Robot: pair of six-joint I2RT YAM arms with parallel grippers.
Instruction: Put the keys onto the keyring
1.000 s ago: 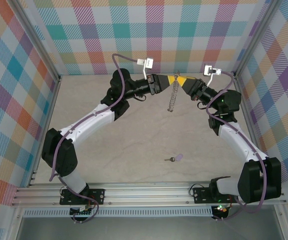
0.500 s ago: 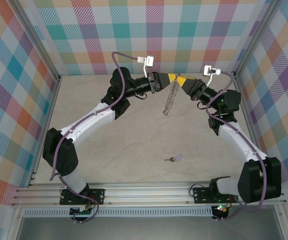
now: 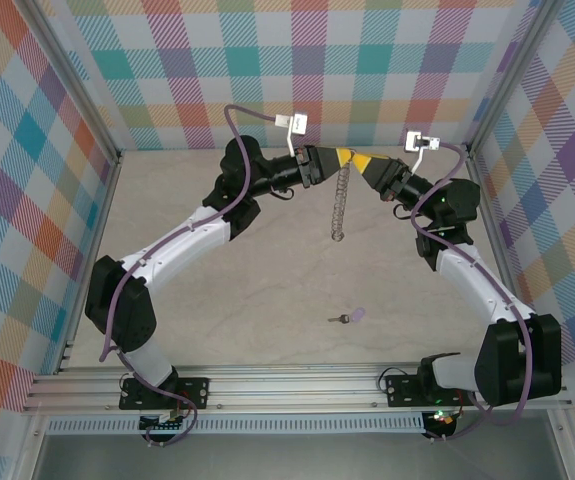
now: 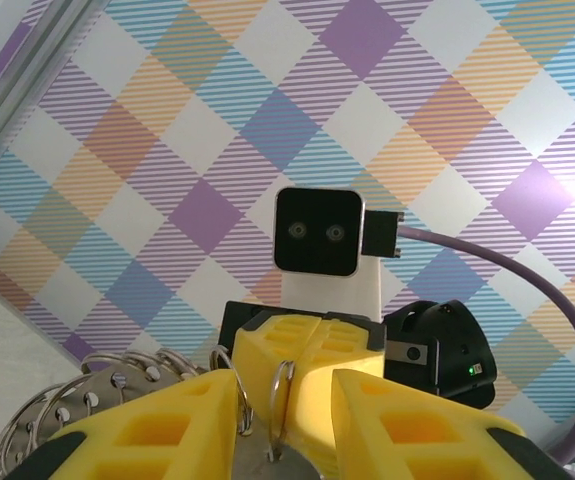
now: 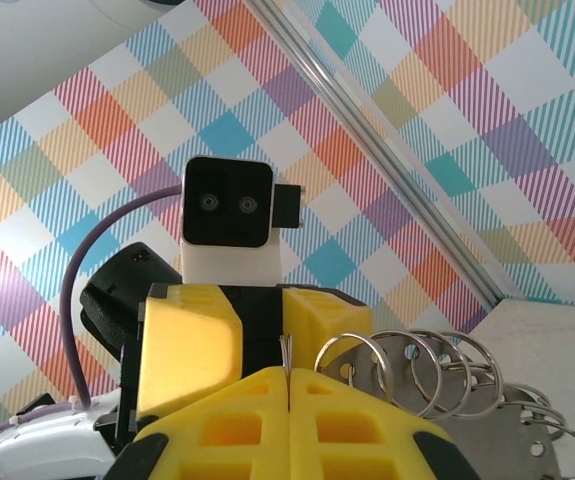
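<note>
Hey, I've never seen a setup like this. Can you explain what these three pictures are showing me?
Two robot arms are bolted at a table's near edge. One picture looks down from above. The other two come from a camera on each wrist, looking along its claw. The right claw is pinched shut on a big scalloped wire keyring, which hangs between the arms. The left claw stands open around the ring's wire. A tiny lilac-headed key lies on the table, nearer the front.

We see a pale beige tabletop (image 3: 267, 280) enclosed by pastel plaid walls (image 3: 367, 60), with aluminium rails (image 3: 297, 385) along its near edge.
</note>
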